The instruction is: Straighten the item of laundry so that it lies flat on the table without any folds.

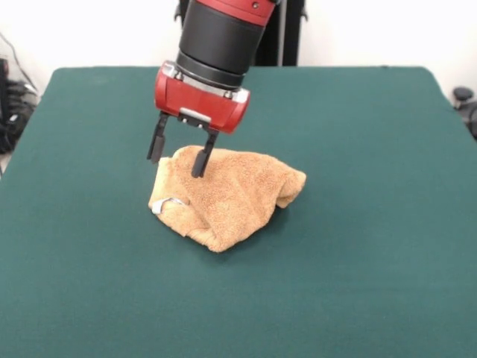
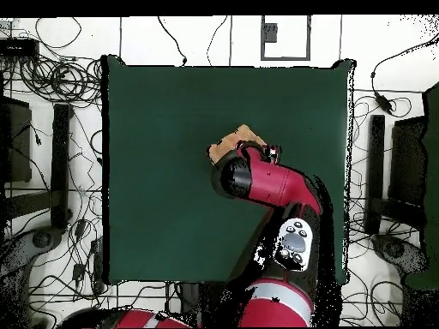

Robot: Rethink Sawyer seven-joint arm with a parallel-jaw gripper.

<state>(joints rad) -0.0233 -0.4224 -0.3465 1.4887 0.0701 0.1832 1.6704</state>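
The orange-tan terry towel (image 1: 231, 195) lies crumpled and folded on itself near the middle of the dark green table (image 1: 358, 246). Its small white tag (image 1: 168, 203) shows at the left lower edge. My gripper (image 1: 177, 160) hangs open just above the towel's upper left corner, one finger (image 1: 200, 162) over the cloth and the other past its left edge. It holds nothing. In the overhead view the arm covers most of the towel (image 2: 237, 140); the gripper shows at the towel's edge there.
The green table (image 2: 154, 171) spreads wide on every side of the towel. Cables and equipment lie on the floor round the table in the overhead view.
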